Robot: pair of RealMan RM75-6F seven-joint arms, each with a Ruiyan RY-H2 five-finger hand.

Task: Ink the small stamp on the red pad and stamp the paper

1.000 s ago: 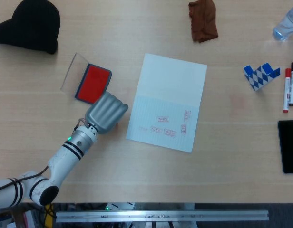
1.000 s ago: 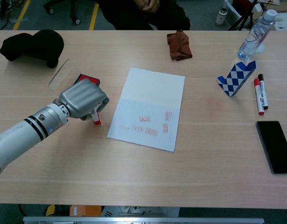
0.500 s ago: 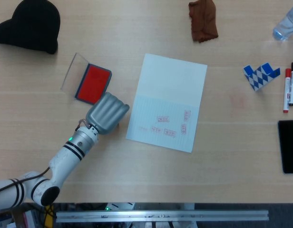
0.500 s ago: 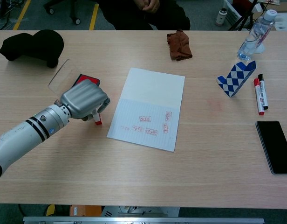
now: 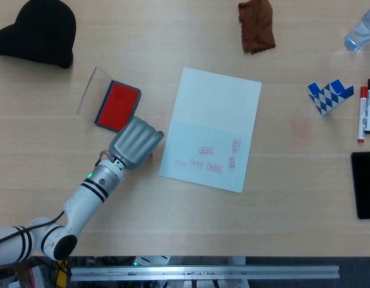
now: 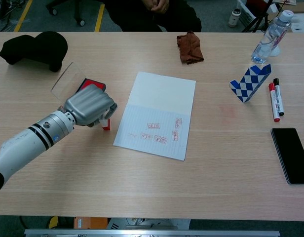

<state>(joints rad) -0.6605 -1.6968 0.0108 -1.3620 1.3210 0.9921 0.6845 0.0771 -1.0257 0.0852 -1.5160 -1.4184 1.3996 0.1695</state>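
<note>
Currently small stamp [image 6: 106, 124] is standing between red pad [image 5: 116, 105] and paper [image 5: 210, 128] | left hand [image 5: 134, 141] is gripping it, fingers [image 6: 103, 105] curled around its top | right hand is showing in neither view | counter [image 5: 293, 198].

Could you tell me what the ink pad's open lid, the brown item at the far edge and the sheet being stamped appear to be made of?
The ink pad lid looks like clear hard plastic: the table grain shows through it. The brown item seems to be soft matte cloth, crumpled into folds. The paper is a thin matte sheet, ruled on its lower part, with red stamp marks. The left robot hand holds the small stamp, whose red base looks like plastic.
</note>
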